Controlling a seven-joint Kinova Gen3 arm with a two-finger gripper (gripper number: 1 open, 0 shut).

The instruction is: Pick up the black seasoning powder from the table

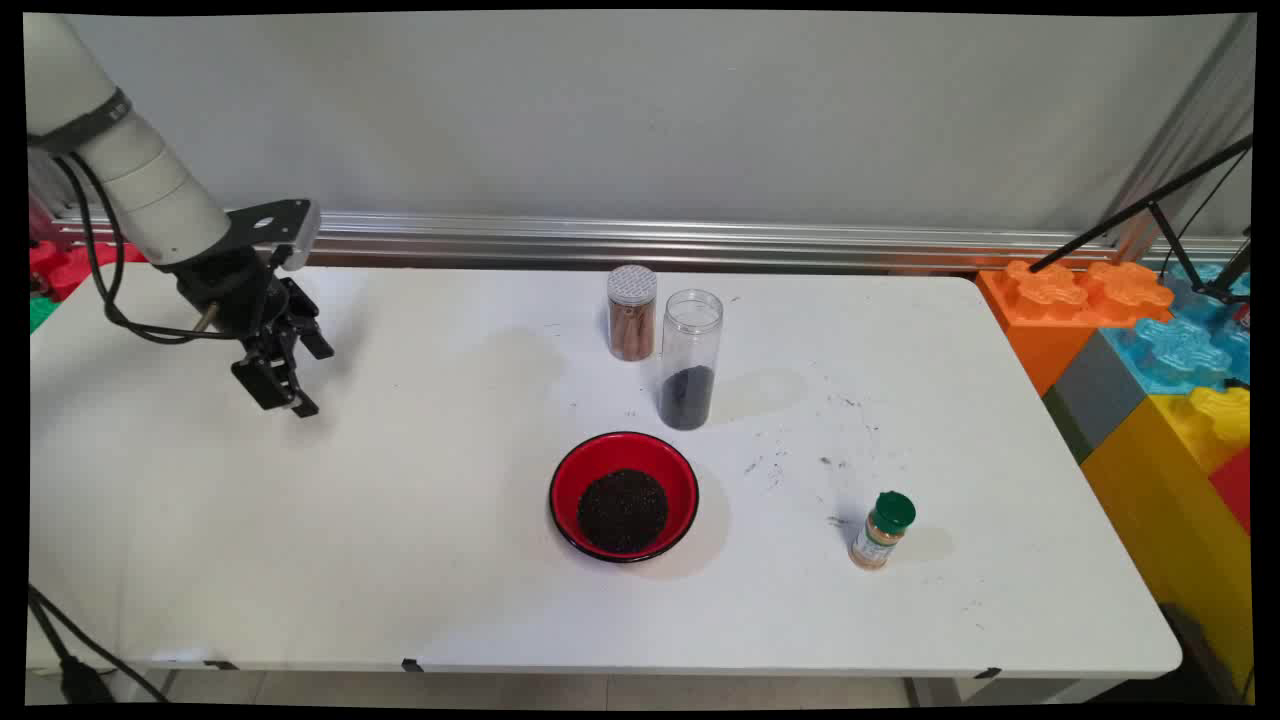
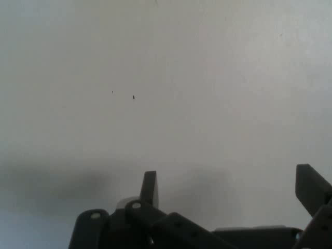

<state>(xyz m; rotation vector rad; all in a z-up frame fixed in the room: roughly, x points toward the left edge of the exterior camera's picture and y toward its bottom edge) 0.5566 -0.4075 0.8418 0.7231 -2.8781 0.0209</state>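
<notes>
The black two-finger gripper (image 1: 285,385) is hung above bare white table (image 1: 300,540) at the left, fingers (image 2: 150,189) spread and nothing held. Well apart from it, the red bowl of dark grains (image 1: 623,496) is set mid-table, with the clear tall jar part-filled with dark grains (image 1: 689,360) and the lidded jar of brown sticks (image 1: 632,312) just behind it. The small green-capped spice bottle (image 1: 882,530) stands alone to the right.

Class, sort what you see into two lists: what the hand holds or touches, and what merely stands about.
The hand: open, holds and touches nothing, above bare table.
Standing about: red bowl of dark grains; clear jar with dark grains; jar of brown sticks; green-capped bottle; big toy blocks.
</notes>
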